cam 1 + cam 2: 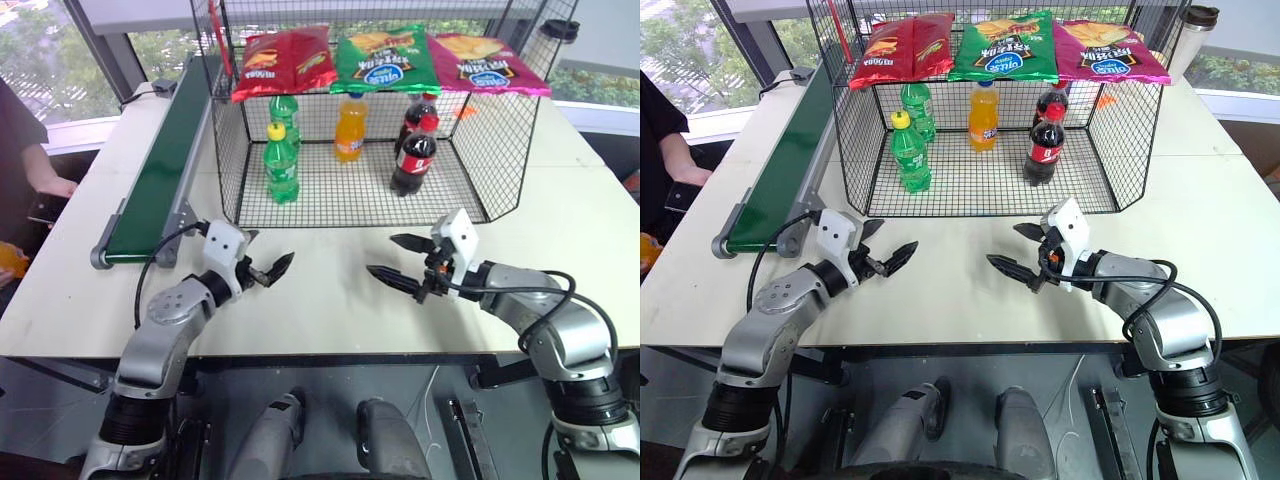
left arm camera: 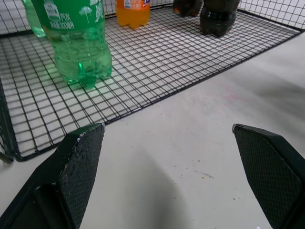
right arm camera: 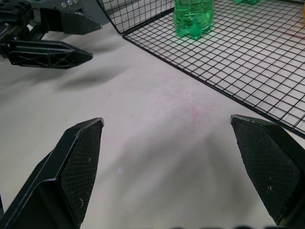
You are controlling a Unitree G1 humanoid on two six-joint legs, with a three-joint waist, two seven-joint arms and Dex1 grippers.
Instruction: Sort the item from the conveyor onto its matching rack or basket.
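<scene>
The left gripper [image 1: 266,266] hovers over the bare white table [image 1: 330,290] with its two black fingers spread wide and nothing between them. The right gripper [image 1: 398,260] sits opposite it, also spread wide and empty, its tips pointing toward the left gripper. The two grippers are near each other but apart, both just in front of the open side of the black wire cage [image 1: 228,150].

In the left wrist view the textured pads [image 2: 83,157] frame a stretch of table and the cage's mesh floor beyond. In the right wrist view the left gripper appears off to one side, above the table.

Inside the cage, the orange soda bottle [image 1: 350,127] stands upright on the mesh floor toward the back, roughly at the centre. Two green soda bottles [image 1: 281,163] stand upright to its left, one behind the other. Two dark cola bottles [image 1: 414,152] with red labels stand upright to its right. Three snack bags [image 1: 380,58] lie across the top of the cage: red, green and pink.

The dark green conveyor [image 1: 165,165] runs along the table's left side, just beside the cage; no item is seen on its belt. A person's arm [image 1: 45,180] rests near the far left edge.
</scene>
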